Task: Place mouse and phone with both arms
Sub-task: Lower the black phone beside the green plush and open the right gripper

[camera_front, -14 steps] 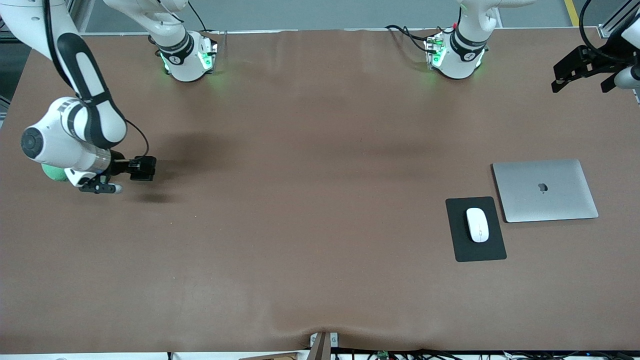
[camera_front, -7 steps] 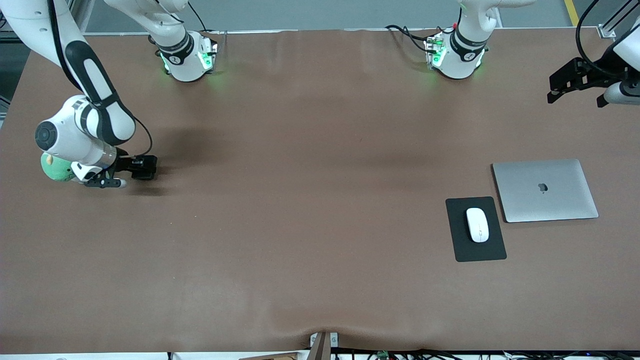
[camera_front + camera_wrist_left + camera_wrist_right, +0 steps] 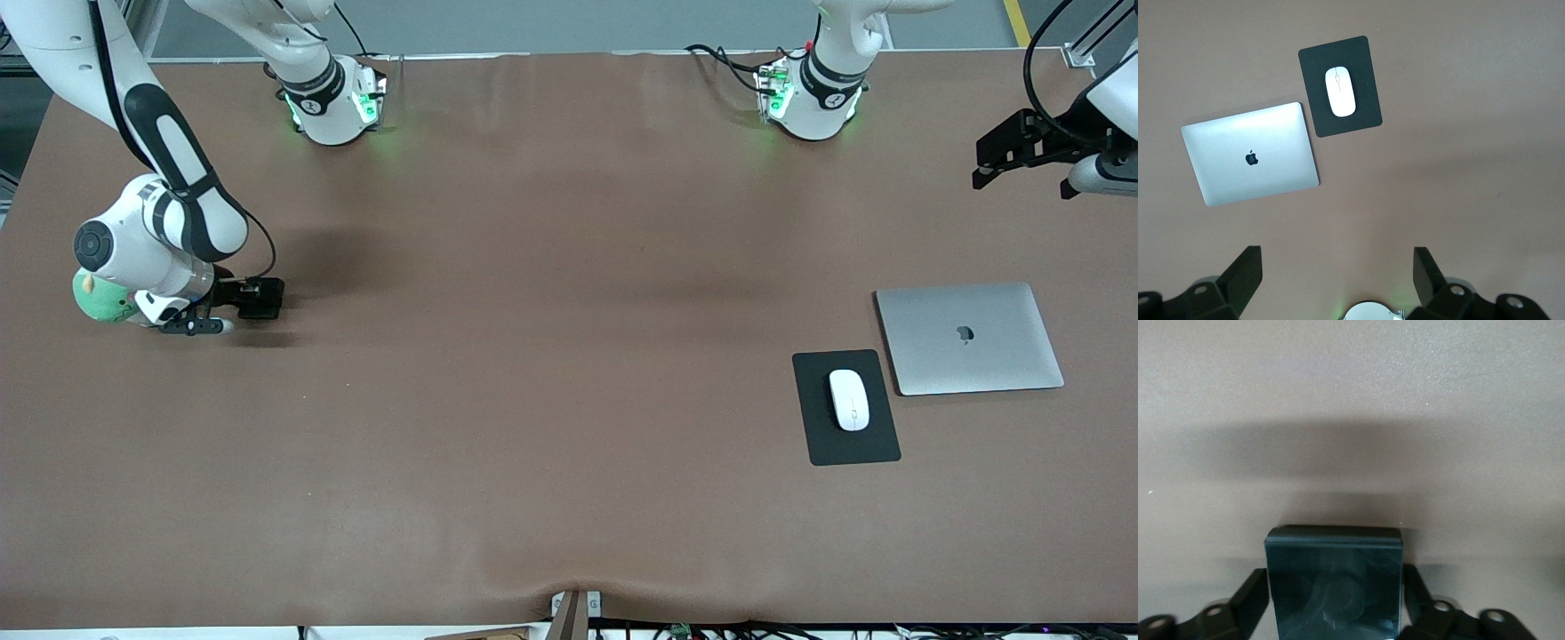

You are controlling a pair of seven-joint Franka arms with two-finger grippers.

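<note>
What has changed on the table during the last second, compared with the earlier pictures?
The right gripper, carrying the phone, has come lower toward the table at the right arm's end; whether it has let go cannot be told. The left gripper, open and empty, shifted a little over its end of the table. The mouse on the mouse pad and the laptop have not moved.

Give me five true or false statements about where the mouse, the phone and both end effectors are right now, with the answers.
1. The mouse lies on the mouse pad. True.
2. The laptop is open. False: its lid is closed.
3. The phone sits between the right end effector fingers. True.
4. The left end effector holds the mouse. False: it is open and empty, above the table.
5. The phone lies on the laptop. False: it is at the right arm's end.
</note>
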